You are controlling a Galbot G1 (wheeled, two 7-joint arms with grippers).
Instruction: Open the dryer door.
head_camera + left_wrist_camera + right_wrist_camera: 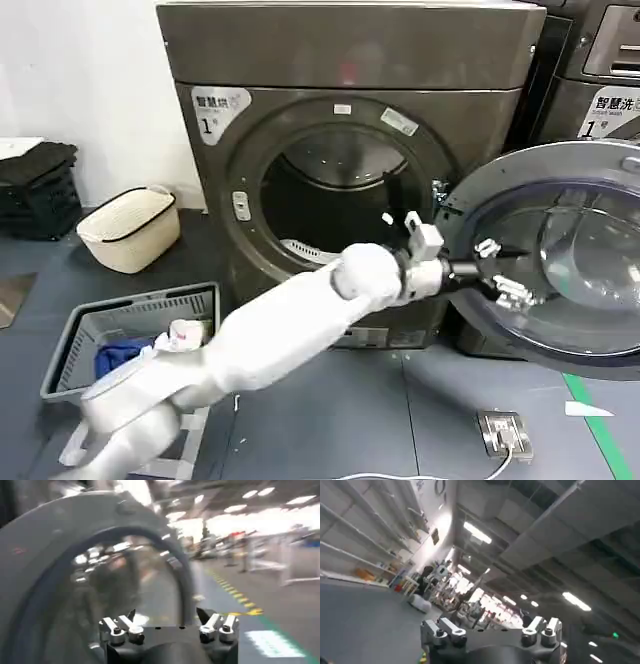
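Chrome-ringed dryer door [585, 260]: swung open | left gripper [500, 272]: fingers spread, against door's inner glass

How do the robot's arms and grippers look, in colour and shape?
The left arm is covered in smooth, rounded white shells and ends in a bulbous white wrist with a small white block on top. The left gripper is black with silver metal fingers fastened by round bolts. The right gripper has the same black body and silver bolted fingers.

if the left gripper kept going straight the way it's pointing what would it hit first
Most likely the dryer door. The left gripper is open and points right at the swung-open door's inner glass, which sits just ahead of its fingers in the left wrist view. Whether they touch already is unclear.
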